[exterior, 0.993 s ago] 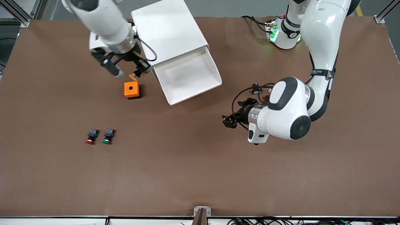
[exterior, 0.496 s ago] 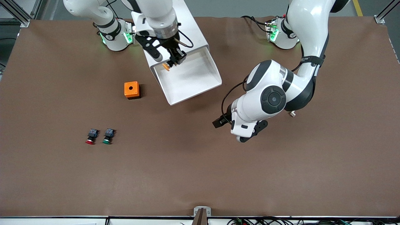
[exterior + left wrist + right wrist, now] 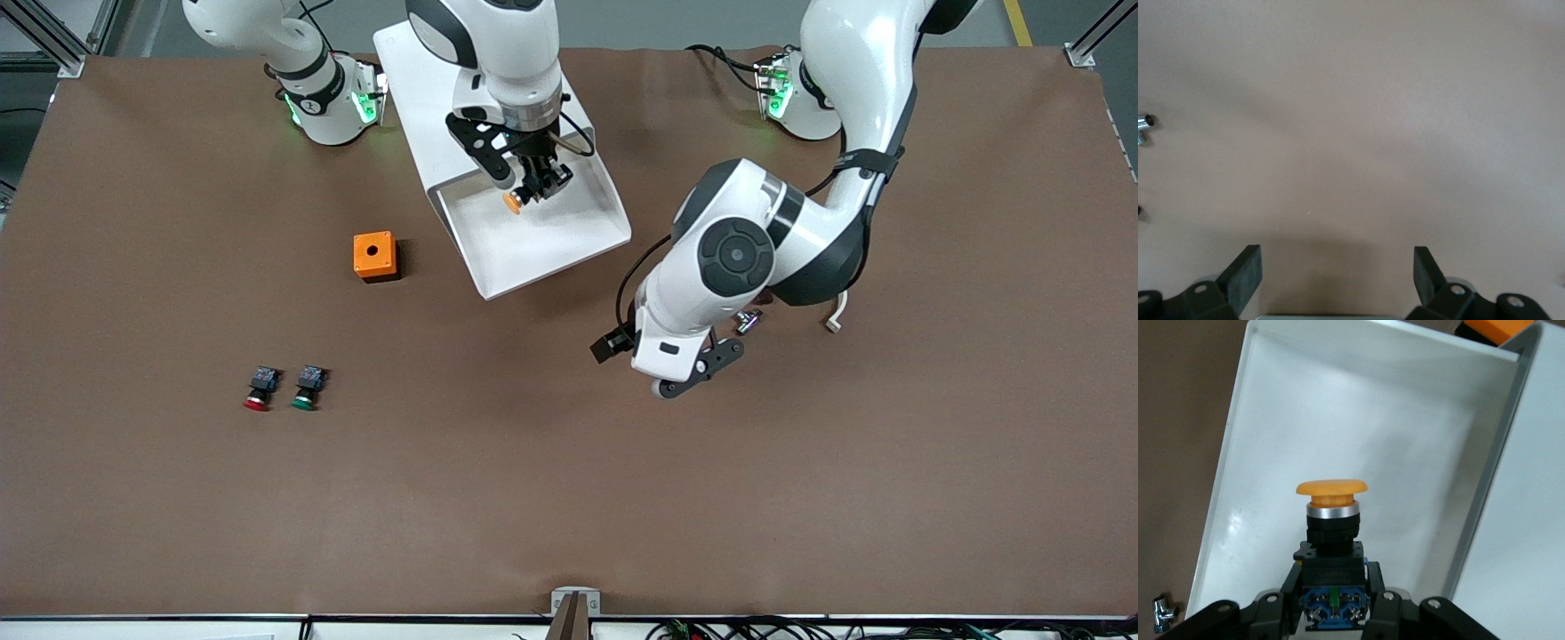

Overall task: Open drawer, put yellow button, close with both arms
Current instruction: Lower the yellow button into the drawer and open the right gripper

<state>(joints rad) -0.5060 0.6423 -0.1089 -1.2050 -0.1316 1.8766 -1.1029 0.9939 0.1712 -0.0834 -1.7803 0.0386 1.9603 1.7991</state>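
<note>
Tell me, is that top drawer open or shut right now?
Open. The drawer is pulled out of the white cabinet, its bare floor showing. The right tool holds the yellow button over it.

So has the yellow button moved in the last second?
Yes. The right gripper carried the yellow button from above the orange box to over the open drawer.

In the front view the left end effector (image 3: 671,378) is mostly hidden under its own arm, so only one finger shows. In the right wrist view the fingers clamping the button (image 3: 1332,540) body are cut off at the picture's edge. The cabinet (image 3: 418,62) is partly covered by the right arm, and the small metal bit (image 3: 745,322) on the counter (image 3: 569,498) is too small to identify.
</note>
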